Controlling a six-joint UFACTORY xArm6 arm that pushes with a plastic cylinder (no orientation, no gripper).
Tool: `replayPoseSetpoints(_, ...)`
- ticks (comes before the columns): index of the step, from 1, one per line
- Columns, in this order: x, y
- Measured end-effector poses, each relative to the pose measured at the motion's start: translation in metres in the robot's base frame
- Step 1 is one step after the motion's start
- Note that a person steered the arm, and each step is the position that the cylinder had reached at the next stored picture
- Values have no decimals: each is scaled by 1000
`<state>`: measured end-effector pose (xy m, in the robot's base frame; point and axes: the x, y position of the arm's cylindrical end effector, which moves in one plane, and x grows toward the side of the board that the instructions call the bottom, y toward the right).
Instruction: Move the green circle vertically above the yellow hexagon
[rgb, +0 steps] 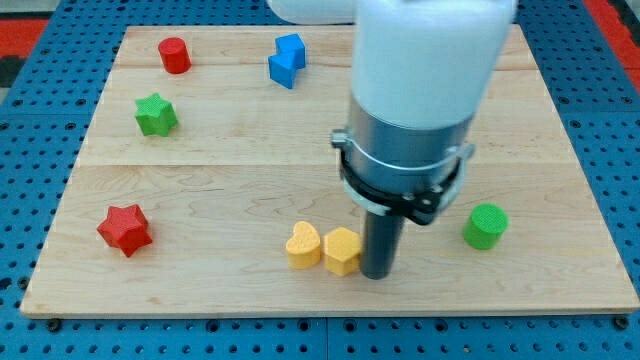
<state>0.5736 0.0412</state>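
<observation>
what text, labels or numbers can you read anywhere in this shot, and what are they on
None: no words, numbers or signs can be read anywhere.
The wooden board is bare wood.
The green circle, the yellow hexagon and the other blocks are plain.
The arm above my tip shows no marking.

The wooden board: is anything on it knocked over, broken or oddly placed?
Nothing stands out. All blocks sit flat and whole on the board. My tip rests right beside the yellow hexagon, which touches the yellow heart.
</observation>
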Motion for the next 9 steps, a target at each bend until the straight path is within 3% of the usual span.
replayPoseSetpoints(1,-9,9)
replayPoseSetpoints(2,-10,117)
replayPoseSetpoints(3,-10,168)
replayPoseSetpoints(4,-27,175)
replayPoseSetpoints(7,-101,51)
replayPoseSetpoints(8,-82,80)
replayPoseSetpoints(9,-71,65)
